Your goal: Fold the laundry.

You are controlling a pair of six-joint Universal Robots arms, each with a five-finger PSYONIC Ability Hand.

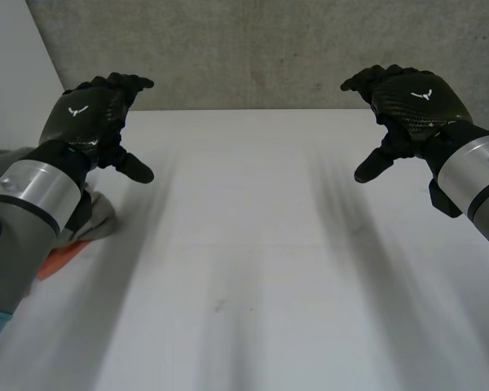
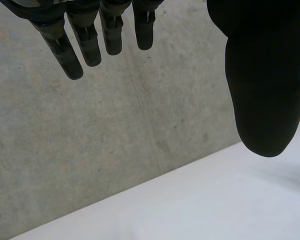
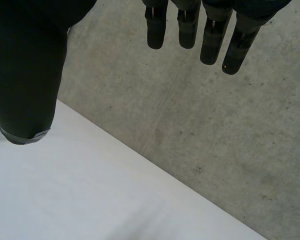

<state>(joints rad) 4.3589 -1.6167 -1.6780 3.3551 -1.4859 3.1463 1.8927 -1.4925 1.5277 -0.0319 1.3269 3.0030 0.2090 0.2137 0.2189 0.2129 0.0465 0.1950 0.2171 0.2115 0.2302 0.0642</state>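
Grey cloth (image 1: pixel 103 217): bunched at the table's left edge, mostly hidden behind the left arm.
Orange piece (image 1: pixel 60 259): peeks out under the cloth; what kind of item it is cannot be told.
Left hand (image 1: pixel 91 114): raised above the far left of the table, fingers loosely spread, thumb apart, holding nothing.
Table (image 1: pixel 253 269): white.
Right hand (image 1: pixel 409 99): raised far right, likewise spread and empty.
Wall (image 1: pixel 269 49): grey concrete behind the table.

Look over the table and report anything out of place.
One thing: the grey cloth lies crumpled at the left edge of the table, partly behind the left arm, with an orange piece poking out beneath it. The left hand and right hand hover open, holding nothing.
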